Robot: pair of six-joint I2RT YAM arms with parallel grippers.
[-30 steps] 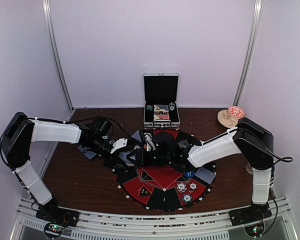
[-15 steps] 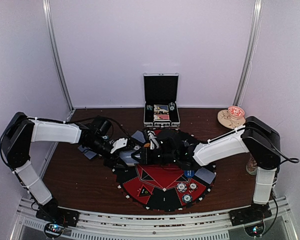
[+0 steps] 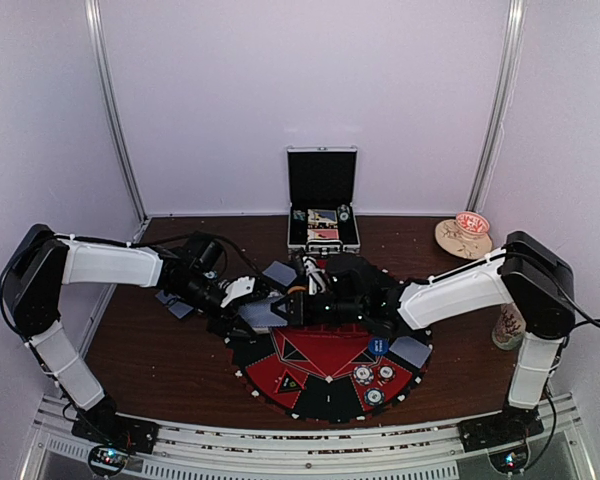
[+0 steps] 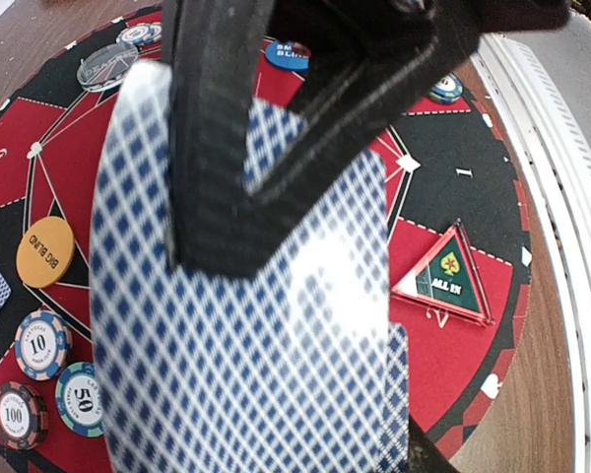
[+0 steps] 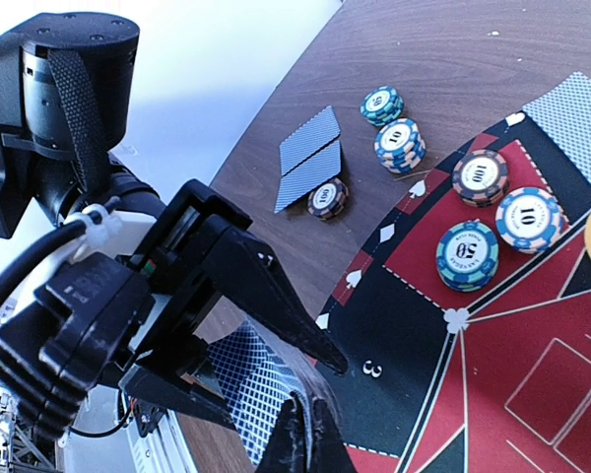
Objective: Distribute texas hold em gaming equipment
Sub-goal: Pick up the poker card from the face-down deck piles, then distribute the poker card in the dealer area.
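Blue-checked cards (image 4: pixel 256 374): dealing step, prob. a hand-off.
L claw (image 4: pixel 261 222) clenched on them; R claw (image 5: pixel 297 439) at their edge, grip can't tell. Next, likely: R peels one card only.

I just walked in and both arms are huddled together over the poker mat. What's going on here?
The left end effector holds blue-patterned playing cards above the round poker mat. The right end effector meets it there with its fingers close together at the cards' edge, probably to draw one off. Whether it actually grips a card is unclear. Poker chips already sit on the mat.
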